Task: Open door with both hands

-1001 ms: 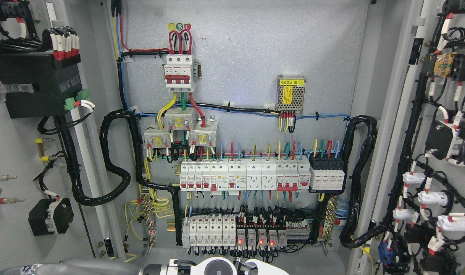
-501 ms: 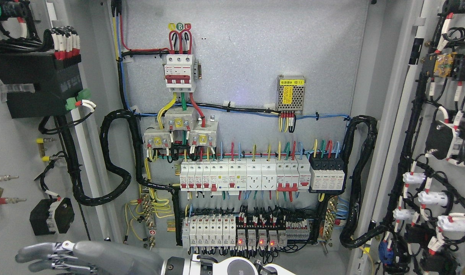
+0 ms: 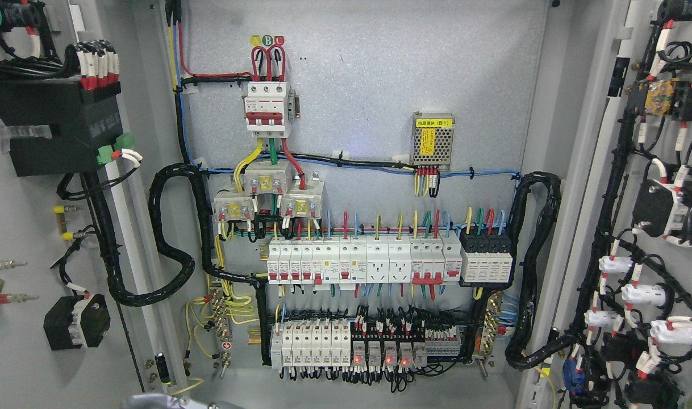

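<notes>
You have both doors swung wide, left door (image 3: 28, 227) and right door (image 3: 664, 199) flanking the cabinet (image 3: 369, 113), so opening looks done; only a grey hand (image 3: 153, 402) sliver shows below, finger state undeterminable, next withdraw clear of wiring.

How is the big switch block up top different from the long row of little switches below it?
The big switch block stands alone high on the back panel, while the row of little switches stretches wide lower down. The big block has a single wide red handle; the row has many small red handles. Thick red wires loop into the big block's top; thin coloured wires feed the row. Both are white with red parts.
</notes>
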Robot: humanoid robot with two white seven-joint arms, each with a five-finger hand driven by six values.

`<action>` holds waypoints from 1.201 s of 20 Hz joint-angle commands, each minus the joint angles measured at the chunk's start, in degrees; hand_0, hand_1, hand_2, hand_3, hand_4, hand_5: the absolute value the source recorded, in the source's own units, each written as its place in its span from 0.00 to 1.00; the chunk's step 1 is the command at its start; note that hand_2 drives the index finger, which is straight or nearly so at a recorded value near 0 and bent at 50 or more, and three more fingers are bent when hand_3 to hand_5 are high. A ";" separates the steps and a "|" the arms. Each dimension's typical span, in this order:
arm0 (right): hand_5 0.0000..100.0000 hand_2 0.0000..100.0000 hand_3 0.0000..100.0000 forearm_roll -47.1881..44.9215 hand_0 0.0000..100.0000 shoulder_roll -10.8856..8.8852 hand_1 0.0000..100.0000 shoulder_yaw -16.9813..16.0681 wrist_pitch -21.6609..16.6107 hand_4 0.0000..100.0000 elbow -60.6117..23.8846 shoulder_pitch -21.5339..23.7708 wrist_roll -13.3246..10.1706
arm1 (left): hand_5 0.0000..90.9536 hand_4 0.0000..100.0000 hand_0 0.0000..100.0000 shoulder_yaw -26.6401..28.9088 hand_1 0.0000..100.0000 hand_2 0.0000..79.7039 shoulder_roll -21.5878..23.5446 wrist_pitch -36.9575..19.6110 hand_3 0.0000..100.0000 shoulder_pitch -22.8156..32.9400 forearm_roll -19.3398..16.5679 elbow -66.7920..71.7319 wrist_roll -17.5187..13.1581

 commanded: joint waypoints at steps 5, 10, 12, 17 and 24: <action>0.00 0.00 0.00 7.13 0.22 -7.24 0.00 -18.20 -9.37 0.00 -9.45 20.86 -4.70 | 0.00 0.03 0.29 -0.04 0.00 0.03 1.41 -0.94 0.03 -1.76 -0.06 -1.14 -0.70; 0.00 0.00 0.00 7.40 0.22 -13.84 0.00 -21.46 -17.46 0.00 -9.45 30.00 -5.06 | 0.00 0.03 0.29 0.05 0.00 0.03 2.02 -0.94 0.03 -1.68 0.03 -4.11 -0.70; 0.00 0.00 0.00 7.40 0.22 -14.11 0.00 -23.82 -19.40 0.00 -9.37 33.87 -5.06 | 0.00 0.03 0.29 -0.04 0.00 0.03 2.98 -0.94 0.03 -0.62 0.03 -8.24 -0.88; 0.00 0.00 0.00 7.40 0.22 -18.41 0.00 -31.13 -23.71 0.00 -8.93 42.57 -5.06 | 0.00 0.04 0.29 0.05 0.00 0.03 9.04 -0.94 0.03 7.62 -0.14 -39.66 -9.46; 0.00 0.00 0.00 7.40 0.22 -24.30 0.00 -32.10 -32.05 0.00 -6.12 52.16 -5.23 | 0.00 0.03 0.29 -0.22 0.00 0.03 14.41 -3.57 0.03 17.21 -0.06 -76.68 -20.73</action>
